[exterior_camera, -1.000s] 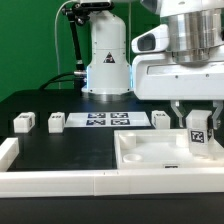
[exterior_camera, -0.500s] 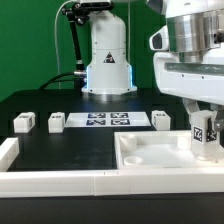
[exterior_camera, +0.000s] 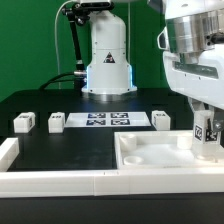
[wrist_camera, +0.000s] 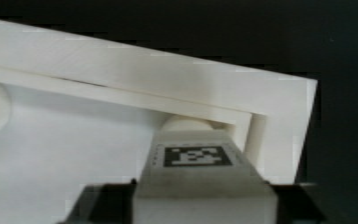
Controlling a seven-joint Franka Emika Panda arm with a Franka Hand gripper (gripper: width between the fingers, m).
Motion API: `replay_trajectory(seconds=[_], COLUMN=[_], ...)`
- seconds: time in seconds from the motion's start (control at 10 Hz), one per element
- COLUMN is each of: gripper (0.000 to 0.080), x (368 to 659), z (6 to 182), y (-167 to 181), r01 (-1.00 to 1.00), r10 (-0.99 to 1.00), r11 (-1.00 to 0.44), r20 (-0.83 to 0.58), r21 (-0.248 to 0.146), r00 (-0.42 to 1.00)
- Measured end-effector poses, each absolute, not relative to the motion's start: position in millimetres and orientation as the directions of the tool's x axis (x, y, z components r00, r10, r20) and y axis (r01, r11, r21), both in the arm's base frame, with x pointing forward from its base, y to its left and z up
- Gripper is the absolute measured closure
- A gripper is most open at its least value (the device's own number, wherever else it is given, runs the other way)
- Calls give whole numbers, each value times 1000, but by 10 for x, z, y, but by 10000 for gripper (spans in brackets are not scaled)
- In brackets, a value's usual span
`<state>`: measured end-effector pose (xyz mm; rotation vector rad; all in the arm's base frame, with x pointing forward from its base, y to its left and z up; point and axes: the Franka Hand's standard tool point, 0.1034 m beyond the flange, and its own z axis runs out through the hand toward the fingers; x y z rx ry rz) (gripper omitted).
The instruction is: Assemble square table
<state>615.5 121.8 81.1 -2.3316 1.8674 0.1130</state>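
Tabletop point(exterior_camera: 150, 152) lay at the counter's front edge, toward the exterior view's right, with one tagged leg point(exterior_camera: 202, 132) upright in its near right corner. Within the last second the gripper point(exterior_camera: 203, 124) had shifted with that leg toward the corner, likely seating the first of four. The jaws still clamped it. Three spare legs point(exterior_camera: 56, 122) waited near the marker board point(exterior_camera: 105, 120). Only square tags showed; no writing was legible.
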Motion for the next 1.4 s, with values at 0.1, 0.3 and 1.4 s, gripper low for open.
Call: replay_trajectory(seconds=[0.1,0.3,1.4], gripper=[442,179,150], x=[6152,6145,6096], z=[815,811,826], y=[1206,1210,1316], r01=[-949,-915,-263], r10=[-938,-904,-270], r11=[-306,-394,-953], r20=[-149,-143,26], r21=[-78,-87,-151], r00=[314,403,963])
